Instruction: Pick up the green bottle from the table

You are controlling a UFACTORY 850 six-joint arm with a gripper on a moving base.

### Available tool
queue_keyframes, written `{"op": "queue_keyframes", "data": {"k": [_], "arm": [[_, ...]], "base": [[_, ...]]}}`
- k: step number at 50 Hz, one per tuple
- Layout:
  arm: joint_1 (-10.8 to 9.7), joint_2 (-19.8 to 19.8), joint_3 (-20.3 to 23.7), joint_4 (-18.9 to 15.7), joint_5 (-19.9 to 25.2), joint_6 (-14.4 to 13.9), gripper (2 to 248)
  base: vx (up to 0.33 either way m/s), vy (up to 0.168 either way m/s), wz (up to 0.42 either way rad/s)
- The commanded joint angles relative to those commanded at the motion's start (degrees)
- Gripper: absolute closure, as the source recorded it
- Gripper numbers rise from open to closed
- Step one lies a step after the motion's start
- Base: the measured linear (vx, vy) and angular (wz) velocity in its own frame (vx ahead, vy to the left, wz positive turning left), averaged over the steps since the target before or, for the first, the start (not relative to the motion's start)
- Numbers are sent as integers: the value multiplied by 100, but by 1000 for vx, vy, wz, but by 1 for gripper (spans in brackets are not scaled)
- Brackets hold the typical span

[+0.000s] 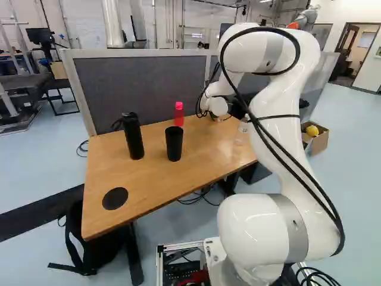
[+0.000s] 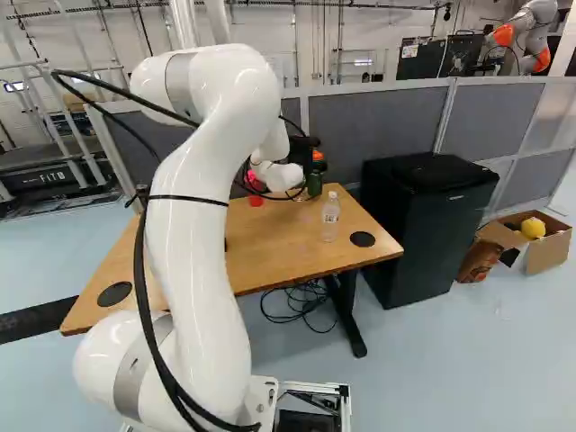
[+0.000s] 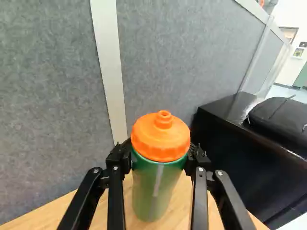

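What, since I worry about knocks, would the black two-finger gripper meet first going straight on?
Past the orange-capped green bottle it grips, the gripper would probably meet the grey fabric partition; depth is unclear.

glossy white arm (image 1: 274,95) | rounded joints (image 1: 250,229) | grey bands (image 1: 293,229) | looping black cables (image 1: 259,29)

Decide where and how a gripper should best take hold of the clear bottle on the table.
Likely best around the body of the clear bottle, below where it narrows to the cap, coming in level from the near side of the table: it stands upright close to that side, with nothing in front.
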Motion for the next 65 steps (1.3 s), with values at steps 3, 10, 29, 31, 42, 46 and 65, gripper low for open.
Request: {"op": "queue_keyframes", "data": {"k": [3, 10, 29, 31, 42, 46, 65], "arm": [[-2, 70, 54, 0, 0, 0, 127], [-11, 276, 234, 0, 0, 0, 127], [-35, 966, 873, 0, 0, 0, 127], [-34, 1041, 942, 0, 0, 0, 127], [0, 1468, 1323, 0, 0, 0, 127], [17, 1624, 1459, 0, 0, 0, 127], [108, 2292, 2100, 0, 0, 0, 127]], "base": [[0, 0, 0], [0, 0, 0], [0, 0, 0], [0, 0, 0], [0, 0, 0], [0, 0, 0], [0, 0, 0]]}}
